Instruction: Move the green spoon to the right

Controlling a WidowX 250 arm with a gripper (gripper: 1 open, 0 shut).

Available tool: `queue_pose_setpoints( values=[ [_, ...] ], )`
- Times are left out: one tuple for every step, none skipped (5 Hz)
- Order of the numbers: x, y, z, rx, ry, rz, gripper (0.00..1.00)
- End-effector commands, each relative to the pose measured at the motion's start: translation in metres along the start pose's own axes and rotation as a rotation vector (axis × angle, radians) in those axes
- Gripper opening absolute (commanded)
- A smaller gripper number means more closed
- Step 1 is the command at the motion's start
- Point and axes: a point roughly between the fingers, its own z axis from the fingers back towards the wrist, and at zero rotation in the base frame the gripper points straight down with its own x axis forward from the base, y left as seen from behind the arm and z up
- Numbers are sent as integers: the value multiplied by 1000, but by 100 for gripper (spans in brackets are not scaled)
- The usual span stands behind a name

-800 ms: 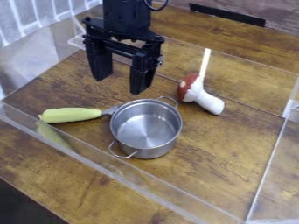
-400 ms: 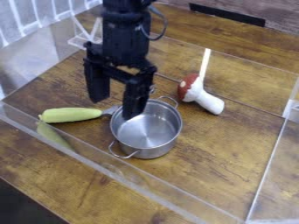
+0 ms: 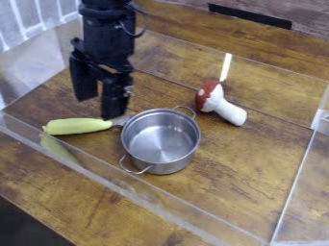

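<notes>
Wooden tabletop (image 3: 244,197), clear plastic walls (image 3: 206,209), dark vent (image 3: 251,12) beyond, 1 steel pot (image 3: 162,142)

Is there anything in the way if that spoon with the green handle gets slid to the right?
Yes: the steel pot sits just right of the green spoon in the picture. Nothing visible stands between the open gripper and the spoon's handle.
</notes>
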Motion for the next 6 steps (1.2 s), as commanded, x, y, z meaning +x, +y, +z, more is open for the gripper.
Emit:
queue_pose_setpoints(
  values=[
    [-3,29,2,44,-34,-91,100],
    [-6,45,-12,58,-33,-167,100],
    [-3,49,-33,58,-44,-256,100],
    [1,50,-56,55,-59,-322,100],
    [5,53,-68,48,-71,-338,100],
    [7,57,-71,46,-79,-338,0]
  ],
)
